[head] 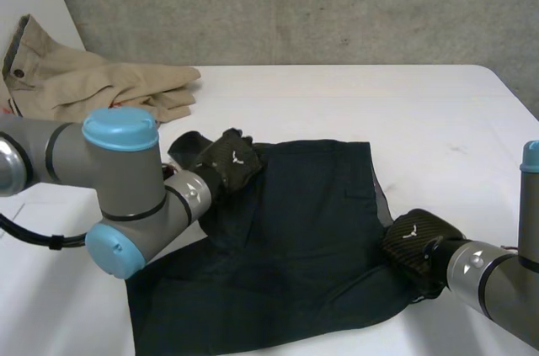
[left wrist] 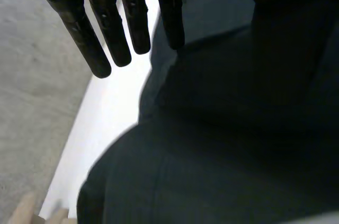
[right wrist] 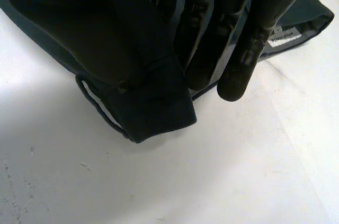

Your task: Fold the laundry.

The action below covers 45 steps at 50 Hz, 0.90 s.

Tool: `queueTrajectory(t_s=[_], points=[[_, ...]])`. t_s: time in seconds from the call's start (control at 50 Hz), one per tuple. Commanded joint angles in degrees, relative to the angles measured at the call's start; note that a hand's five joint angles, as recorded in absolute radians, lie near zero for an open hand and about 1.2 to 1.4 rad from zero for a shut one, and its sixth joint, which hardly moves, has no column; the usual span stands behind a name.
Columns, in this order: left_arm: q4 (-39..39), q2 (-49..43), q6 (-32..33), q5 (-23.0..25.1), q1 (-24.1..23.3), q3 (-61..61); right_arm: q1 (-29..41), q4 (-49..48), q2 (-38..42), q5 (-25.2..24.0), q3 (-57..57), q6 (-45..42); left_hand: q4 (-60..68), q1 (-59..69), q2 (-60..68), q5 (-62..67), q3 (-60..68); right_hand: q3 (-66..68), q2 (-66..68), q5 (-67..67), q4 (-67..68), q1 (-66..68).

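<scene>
Roughly early on, I'd judge: nearest the robot, the dark garment (head: 286, 238) lies spread over the middle of the white table (head: 446, 112). It is mostly flat w/ a few ripples, its near hem is on the robot's side, and I can make out no clean fold. Right hand (head: 417, 242) sits at the cloth's 4 o'clock edge. In the rt wrist view its fingers (right wrist: 204, 49) are straight over a doubled-up strip of that edge, next to a white label (right wrist: 283, 36); the strip is gripped between thumb and fingers as far as I can tell. Further out, left hand (head: 229, 158) is at the cloth's 10 o'clock corner, where a bit of fabric bunches up. Its fingers (left wrist: 108, 33) are straight, tips over bare table just beside the cloth's edge, holding nothing. Left arm (head: 126, 179) overhangs the cloth's 8 o'clock side, so room there is tight. Bare table from 12 to 3 o'clock gives the best room for a fold. Farthest, at 10 o'clock, a beige garment (head: 93, 82) lies heaped and unfolded near the wall (head: 295, 2), prob. the next piece.
</scene>
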Motion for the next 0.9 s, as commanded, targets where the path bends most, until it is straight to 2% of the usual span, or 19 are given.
queueTrajectory(t_s=[0.02,0.08,0.24,0.3,0.38,0.46,0.48,0.5,0.54,0.56,0.62,0.7,0.82,0.9], points=[[-0.82,-0.78,1.82,-1.38,0.35,0.3,-0.37,-0.66,0.04,-0.03,0.9,-0.09,41.66,41.7,41.93,41.57,41.83,11.77,12.91,13.07,11.75,23.77],[-0.82,-0.52,1.03,-4.36,0.17,-0.31,-0.28,-1.1,0.13,-0.03,0.99,0.0,53.28,53.32,53.55,53.19,53.45,11.77,12.91,13.07,11.75,23.77],[-0.38,4.39,-0.2,-13.68,0.17,-5.84,-0.28,-1.54,0.21,-0.03,0.9,0.0,53.33,53.37,53.6,53.24,53.5,11.77,12.91,13.07,11.75,23.77],[0.41,6.42,-0.91,-15.8,0.35,-8.31,-0.2,-1.63,0.13,-0.03,0.9,-0.09,53.33,53.37,53.6,53.24,53.5,11.77,12.91,13.07,11.75,23.77],[1.81,10.46,-4.94,-17.92,1.22,-13.4,-0.02,-1.72,0.21,-0.03,0.81,-0.09,53.33,53.37,53.6,53.24,53.5,11.77,12.91,13.07,11.75,23.77],[4.44,12.84,-9.17,-16.95,1.93,-16.05,0.07,-1.72,0.21,-0.03,0.64,-0.09,50.35,50.39,50.62,50.27,50.52,11.77,12.91,13.07,11.75,23.77],[6.54,13.11,-10.04,-15.64,1.93,-15.88,0.16,-1.72,0.13,-0.03,0.55,-0.09,31.67,31.71,31.94,31.58,31.84,11.77,12.91,13.07,11.75,23.77],[7.52,13.2,-10.31,-14.93,1.84,-15.79,0.16,-1.8,0.21,-0.03,0.46,0.0,19.83,19.87,20.1,19.74,20.0,11.77,12.91,13.07,11.75,23.77],[9.37,13.11,-10.58,-11.44,1.49,-14.65,0.33,-1.98,0.13,0.06,0.37,-0.09,-0.54,-0.5,-0.27,-0.63,-0.37,11.77,12.91,13.07,11.75,23.77],[9.55,13.11,-10.58,-10.02,1.4,-13.86,0.42,-2.15,0.21,0.06,0.37,0.0,-2.65,-2.6,-2.37,-2.73,-2.47,11.77,12.91,13.07,11.75,23.77],[9.03,12.06,-10.49,-3.71,1.14,-9.92,0.51,-2.42,0.13,0.06,0.64,-0.09,-3.34,-3.3,-3.07,-3.43,-3.17,11.77,12.91,13.07,11.75,23.77],[5.17,7.16,-9.96,1.49,1.49,-5.96,0.6,-2.42,0.3,0.06,0.99,0.0,-2.67,-2.63,-2.4,-2.76,-2.5,11.77,12.91,13.07,11.75,23.77],[-1.69,0.81,-7.25,2.65,1.23,-0.24,-0.19,-2.51,0.39,0.06,1.43,0.0,-0.15,-0.11,0.12,-0.24,0.02,11.77,12.91,13.07,11.75,23.77],[-3.46,-1.83,-1.1,2.56,1.05,0.91,-0.28,-2.59,0.48,-0.03,1.43,0.0,2.21,2.25,2.48,2.12,2.38,11.77,12.91,13.07,11.75,23.77]])
